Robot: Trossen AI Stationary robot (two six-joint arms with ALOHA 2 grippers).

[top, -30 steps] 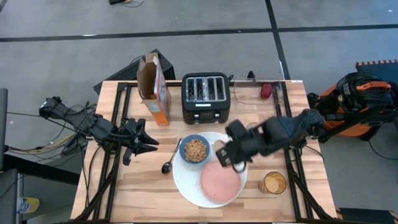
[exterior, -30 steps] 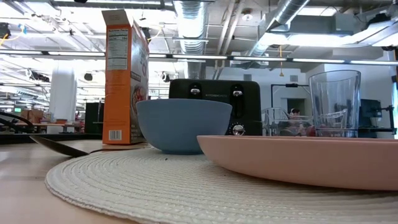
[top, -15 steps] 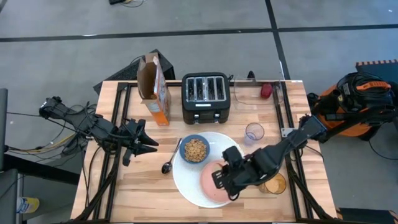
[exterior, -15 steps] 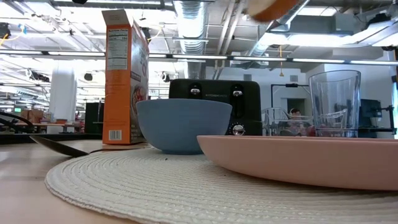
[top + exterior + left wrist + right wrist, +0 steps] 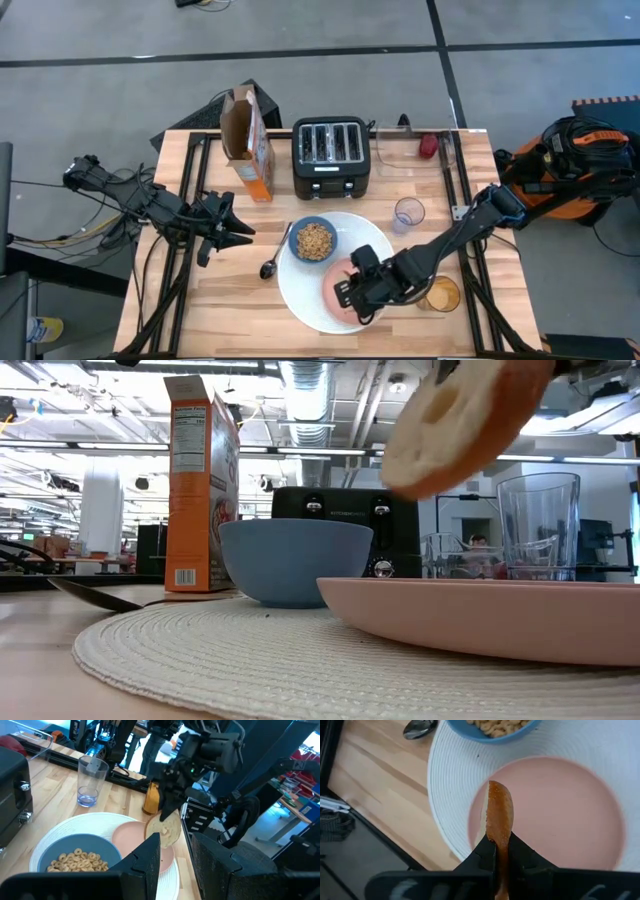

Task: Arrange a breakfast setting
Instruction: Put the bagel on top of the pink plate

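My right gripper (image 5: 347,294) is shut on the round toasted bread (image 5: 465,420) over the pink saucer (image 5: 338,272), which lies on the big white plate (image 5: 300,300). The bread also shows in the left wrist view (image 5: 166,829) and edge-on in the right wrist view (image 5: 499,810). The blue bowl (image 5: 314,240) of cereal sits on the plate's far left part. The spoon (image 5: 272,262) lies left of the plate. The tumbler (image 5: 408,213) stands at the plate's far right. The orange cereal box (image 5: 250,140) stands at the far left. My left gripper (image 5: 240,228) is open and empty left of the spoon. My right gripper pinches the bread by its upper rim (image 5: 499,839), one finger on each flat face. The fingers come from above, slanting down. The bread hangs below them on edge, tilted, its lower rim (image 5: 167,840) clear above the pink saucer.
The black four-slot toaster (image 5: 331,155) stands at the far middle. An amber glass (image 5: 440,295) stands right of the plate, close under my right arm. A clear tray (image 5: 415,148) lies at the far right. Bare wood shows at the near left.
My right gripper has carried the bread from the plate's far right side toward the near edge and down, and now stands over the pink saucer. The bread has come down into the low view, still clear of the saucer.
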